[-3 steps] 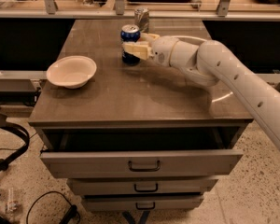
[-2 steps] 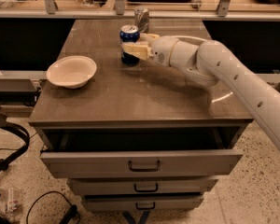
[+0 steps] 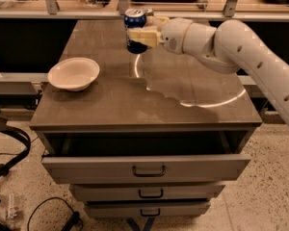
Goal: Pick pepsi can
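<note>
The pepsi can, dark blue with a silver top, is held off the far middle of the brown cabinet top. My gripper reaches in from the right on the white arm. Its cream fingers are shut around the can's middle. The can stays upright, and its lower part shows below the fingers, a little above the surface.
A white bowl sits on the left of the cabinet top. The top drawer is pulled open at the front, with two closed drawers below. A shelf rail with clutter runs behind the cabinet. Cables lie on the floor at the left.
The gripper has risen with the pepsi can in it; the can now hangs higher above the cabinet top than before.
</note>
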Controlling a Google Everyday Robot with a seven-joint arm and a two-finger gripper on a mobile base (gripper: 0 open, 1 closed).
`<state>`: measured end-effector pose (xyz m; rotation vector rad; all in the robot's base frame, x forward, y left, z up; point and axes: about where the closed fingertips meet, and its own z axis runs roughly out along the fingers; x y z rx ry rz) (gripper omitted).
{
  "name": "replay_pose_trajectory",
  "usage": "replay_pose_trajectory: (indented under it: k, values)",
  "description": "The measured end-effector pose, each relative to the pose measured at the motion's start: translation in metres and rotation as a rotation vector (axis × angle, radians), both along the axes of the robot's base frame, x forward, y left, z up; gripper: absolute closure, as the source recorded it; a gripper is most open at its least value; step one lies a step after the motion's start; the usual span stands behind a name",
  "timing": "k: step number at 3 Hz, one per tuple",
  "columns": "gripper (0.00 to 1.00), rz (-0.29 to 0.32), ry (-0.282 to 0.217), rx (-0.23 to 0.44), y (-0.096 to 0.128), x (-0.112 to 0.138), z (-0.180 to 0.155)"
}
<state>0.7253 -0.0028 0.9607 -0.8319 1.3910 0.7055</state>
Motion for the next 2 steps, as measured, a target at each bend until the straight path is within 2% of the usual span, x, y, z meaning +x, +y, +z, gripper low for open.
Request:
replay_pose_trajectory:
  k: [2]
  values:
    - [1.0, -0.011, -0.082, -0.051, -0.026, -0.047, 0.07]
